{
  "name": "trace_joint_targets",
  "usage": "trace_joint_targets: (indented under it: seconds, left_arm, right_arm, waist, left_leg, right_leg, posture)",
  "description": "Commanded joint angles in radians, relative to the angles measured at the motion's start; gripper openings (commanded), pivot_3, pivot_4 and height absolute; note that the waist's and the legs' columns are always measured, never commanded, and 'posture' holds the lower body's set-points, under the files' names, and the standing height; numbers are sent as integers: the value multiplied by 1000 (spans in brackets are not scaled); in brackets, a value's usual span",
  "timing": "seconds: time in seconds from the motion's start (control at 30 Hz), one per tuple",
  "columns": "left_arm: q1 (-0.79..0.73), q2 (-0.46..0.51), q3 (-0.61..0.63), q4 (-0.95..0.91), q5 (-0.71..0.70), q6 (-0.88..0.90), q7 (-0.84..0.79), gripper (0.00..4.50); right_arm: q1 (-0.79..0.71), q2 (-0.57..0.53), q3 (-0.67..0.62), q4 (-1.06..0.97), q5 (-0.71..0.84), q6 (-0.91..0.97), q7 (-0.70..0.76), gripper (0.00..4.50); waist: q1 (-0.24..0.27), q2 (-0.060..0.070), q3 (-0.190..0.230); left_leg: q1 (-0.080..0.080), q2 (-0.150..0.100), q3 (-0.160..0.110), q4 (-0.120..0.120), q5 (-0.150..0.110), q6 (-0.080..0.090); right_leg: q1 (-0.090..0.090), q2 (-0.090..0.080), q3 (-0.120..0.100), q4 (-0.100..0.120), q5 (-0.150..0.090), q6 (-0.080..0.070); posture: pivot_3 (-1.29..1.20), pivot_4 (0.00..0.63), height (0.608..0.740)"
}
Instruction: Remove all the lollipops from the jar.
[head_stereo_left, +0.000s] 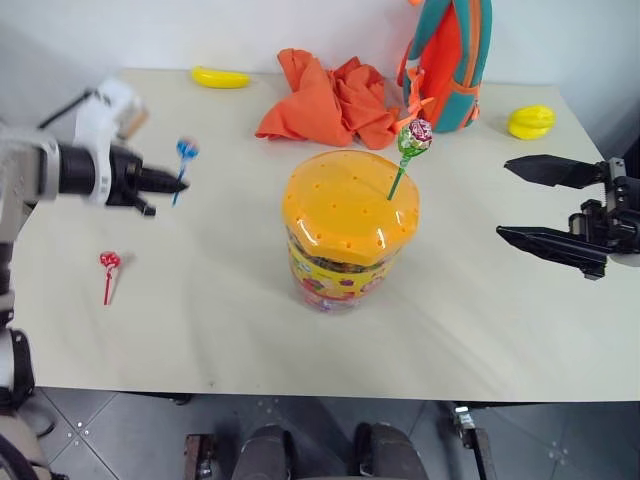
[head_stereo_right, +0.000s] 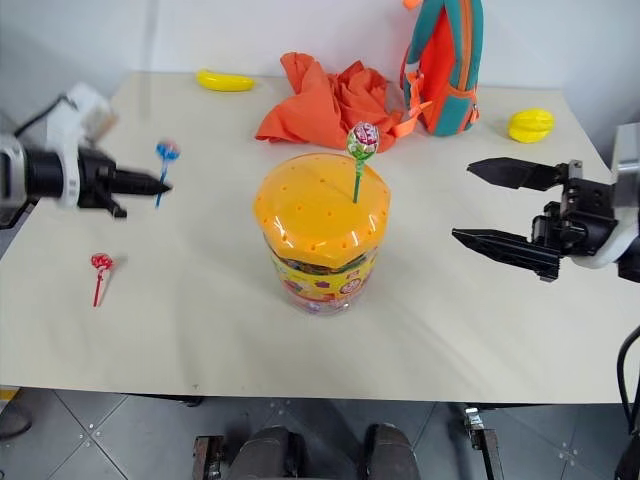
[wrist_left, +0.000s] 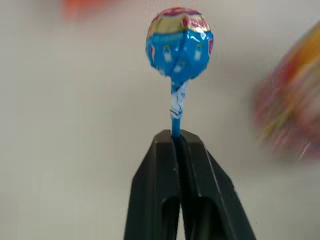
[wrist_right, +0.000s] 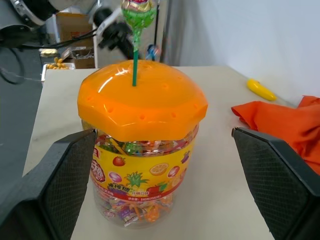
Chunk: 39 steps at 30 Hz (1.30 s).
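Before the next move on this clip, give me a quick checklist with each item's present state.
1. Left gripper fingers shut on the blue lollipop stick: ok.
2. Blue lollipop out of the jar and over the table: ok.
3. Red lollipop already lying on the table: ok.
4. Green lollipop removed: not ok, its stick stands in the orange lid.
5. Right gripper open, beside the jar and apart from it: ok.

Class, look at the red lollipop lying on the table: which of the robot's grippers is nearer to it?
Left. The left gripper, shut on the blue lollipop, hovers just beyond the red lollipop; the right gripper, open, is across the table past the jar.
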Motion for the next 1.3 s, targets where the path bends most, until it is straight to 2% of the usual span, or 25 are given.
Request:
trace_joint_targets:
  seconds: [0.03, 0.23, 0.33, 0.6, 0.73, 0.9, 1.0, 1.13, 1.23, 1.3]
  left_arm:
    - [68, 60, -51, -74, 43, 70, 38, 43]
    - [180, 38, -71, -83, 42, 160, 95, 43]
    - [187, 42, -70, -87, 23, 214, 94, 712]
    - [135, 79, -41, -121, -18, 214, 61, 3193]
    - [65, 93, -10, -147, -51, 194, 26, 4480]
    - [0, 60, 117, -143, -133, 111, -41, 4480]
    - [49, 21, 230, -156, -174, -45, -88, 4480]
    - [113, -75, 380, -132, -225, -235, -125, 4480]
    - [165, -178, 500, -89, -308, -451, -262, 4480]
    - [206, -221, 537, -78, -340, -570, -364, 4480]
  right_arm:
    - [-42, 8, 14, 19, -8, -29, 19, 4500]
    - [-84, 30, 51, 49, -31, -45, 35, 4500]
    - [-79, 32, 46, 47, -34, -47, 37, 4500]
    - [-64, 23, 28, 37, -32, -44, 32, 4500]
    - [-71, 7, 42, 40, -88, -62, 0, 4500]
    - [-114, -25, 88, 46, -162, -25, -69, 4500]
    - [-116, -40, 122, 32, -218, -14, -114, 4500]
    - [-122, -27, 118, -5, -172, 44, -127, 4500]
    - [-147, 18, 120, -58, -96, 105, -164, 4500]
    - [-163, 48, 135, -99, -57, 135, -186, 4500]
  waist:
    - [-1, -1, 0]
    - [-3, -1, 0]
    - [-2, -1, 0]
    - [-3, -1, 0]
    - [-2, -1, 0]
    - [-7, -1, 0]
    - [-8, 0, 0]
    - [-6, 0, 0]
    - [-7, 0, 0]
    - [-8, 0, 0]
  left_leg:
    - [0, 0, 0, 0, 0, 0]
    - [0, 0, 1, 0, 0, -1]
    - [0, 0, 1, 0, -1, -1]
    - [0, 0, 2, 0, -1, -1]
    - [0, 0, 1, 0, -1, -1]
    - [0, 0, 3, -1, -1, -1]
    - [0, 1, 3, -1, -1, -1]
    - [-1, 1, 3, 0, -1, -1]
    - [-1, 1, 3, 2, -1, -1]
    - [-1, 1, 3, 2, -1, -1]
  right_leg:
    - [0, 0, 0, 0, 0, 0]
    - [-1, 0, 0, 0, 0, 0]
    - [-1, 0, 0, 0, 0, 0]
    - [-1, 0, 1, 0, 0, 0]
    - [-1, 0, 1, 0, 0, 0]
    - [-3, 0, 2, 0, 0, 0]
    - [-3, 1, 2, 1, 0, 0]
    - [-3, 0, 2, 1, 0, 0]
    - [-3, 0, 1, 1, 0, 0]
    - [-3, 1, 1, 1, 0, 0]
  posture:
    - [0, 150, 740]
    - [0, 150, 740]
    - [0, 150, 740]
    - [0, 150, 740]
    - [0, 150, 740]
    - [0, 150, 740]
    - [0, 150, 740]
    - [0, 150, 740]
    - [0, 150, 740]
    - [0, 150, 740]
